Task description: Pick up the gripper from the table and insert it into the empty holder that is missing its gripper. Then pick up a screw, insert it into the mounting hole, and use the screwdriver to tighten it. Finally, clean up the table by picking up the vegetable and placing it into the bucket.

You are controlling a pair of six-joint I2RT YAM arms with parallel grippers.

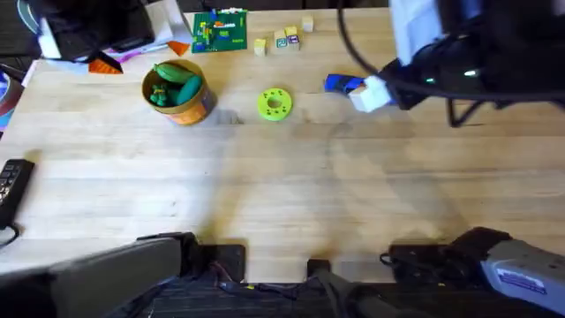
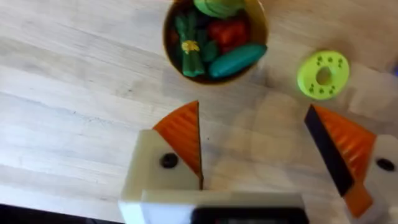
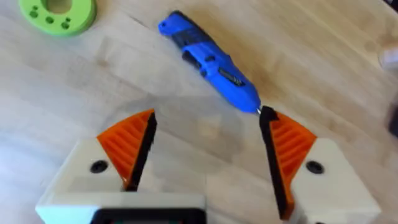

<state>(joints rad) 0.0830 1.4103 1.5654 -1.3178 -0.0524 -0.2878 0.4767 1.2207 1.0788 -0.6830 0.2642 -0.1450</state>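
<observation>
The orange-tan bucket [image 1: 179, 95] [image 2: 214, 37] stands at the far left of the table and holds a green vegetable [image 2: 237, 59] among several others. The blue screwdriver [image 1: 342, 84] [image 3: 208, 65] lies flat at the far right. My right gripper [image 1: 371, 93] [image 3: 208, 115] hovers open just beside it, and the bit end lies close to one orange-tipped finger [image 3: 289, 146]. My left gripper [image 2: 252, 112] is open above bare wood, short of the bucket, with nothing between its orange pads. The loose gripper piece, the holder and the screw are out of view.
A lime-green disc with holes [image 1: 274, 102] [image 2: 323, 74] [image 3: 58, 14] lies between bucket and screwdriver. A green toy-brick baseplate [image 1: 221, 31] and small wooden blocks [image 1: 282, 40] sit at the far edge. A black remote [image 1: 13, 185] rests at the left edge.
</observation>
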